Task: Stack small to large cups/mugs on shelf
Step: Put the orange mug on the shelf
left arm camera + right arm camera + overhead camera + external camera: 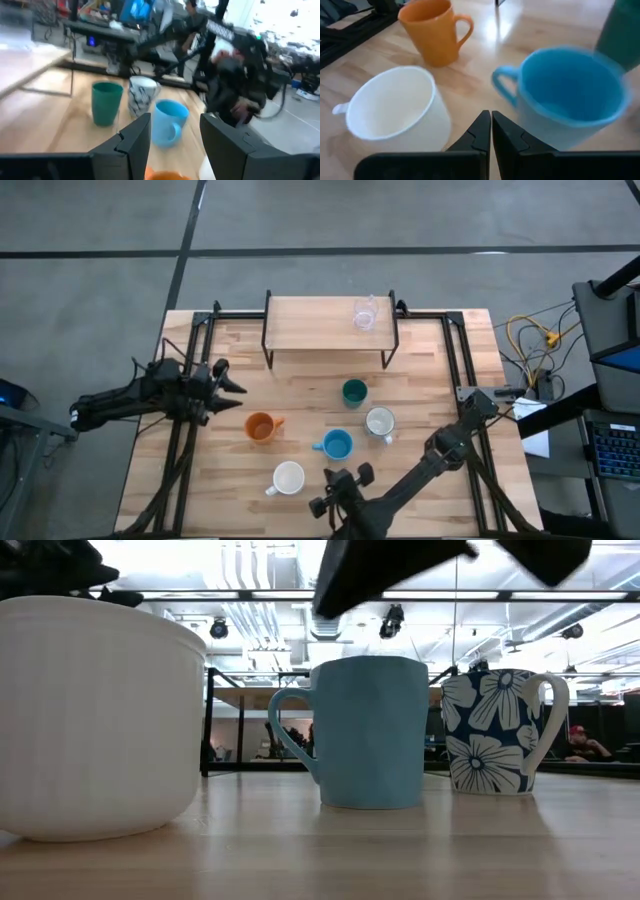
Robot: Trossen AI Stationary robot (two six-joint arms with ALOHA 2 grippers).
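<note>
We see the clear glass (pixel 365 313) standing on the shelf (pixel 310 323) near its right end, while five mugs sit on the wooden surface (pixel 420 360) in front: dark green mug (pixel 354 392), grey-white flowered mug (pixel 380 423), light blue mug (pixel 337 445), orange mug (pixel 261 427) and white mug (pixel 288 478). Our left gripper (pixel 238 387) hovers left of the orange mug, jaws partly open and empty. Our right gripper (pixel 347 476) sits between the white and light blue mugs, jaws pressed together, holding nothing.
</note>
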